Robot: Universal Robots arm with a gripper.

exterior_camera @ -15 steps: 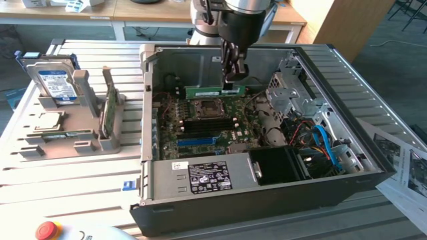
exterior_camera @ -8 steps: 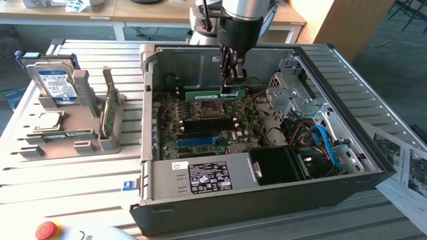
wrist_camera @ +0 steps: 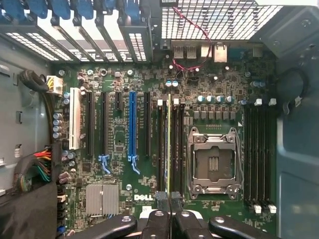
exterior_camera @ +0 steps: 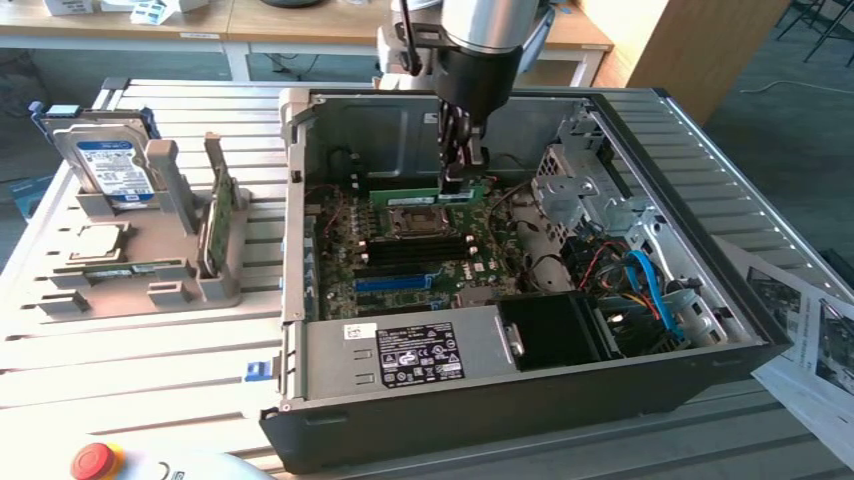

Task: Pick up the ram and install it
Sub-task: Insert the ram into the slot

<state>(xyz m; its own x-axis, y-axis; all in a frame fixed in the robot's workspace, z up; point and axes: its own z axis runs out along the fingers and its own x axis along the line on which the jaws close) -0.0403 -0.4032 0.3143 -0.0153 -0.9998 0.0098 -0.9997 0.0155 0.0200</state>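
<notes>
Two labels show in the exterior view, and neither can be read. One is a blue-and-white label on the hard drive [exterior_camera: 107, 165], which stands in the grey holder [exterior_camera: 160, 285] toward the table's [exterior_camera: 134, 350] edge at the exterior view's left. The other is black with white print, on the power supply [exterior_camera: 420, 355] at the near wall of the open computer case [exterior_camera: 534, 410]. The arm [exterior_camera: 487, 30] drops almost straight down into the case from above its far wall, wrist vertical, with the gripper [exterior_camera: 454, 180] low over the motherboard [exterior_camera: 400, 260]. Its jaws are clamped on the ram [exterior_camera: 424, 195], which lies level and on edge above the memory slots on the near side of the processor socket [exterior_camera: 416, 222].

From the wrist view, white DELL lettering [wrist_camera: 143, 197] is printed on the motherboard [wrist_camera: 119, 144] close to the gripper [wrist_camera: 170, 201]. The fingers [wrist_camera: 158, 221] pinch the ram [wrist_camera: 169, 144] from both sides. It shows edge-on as a thin line running along the memory slots, between the blue expansion slot [wrist_camera: 132, 127] and the processor socket [wrist_camera: 214, 162]. Whether it is fully seated cannot be told.
</notes>
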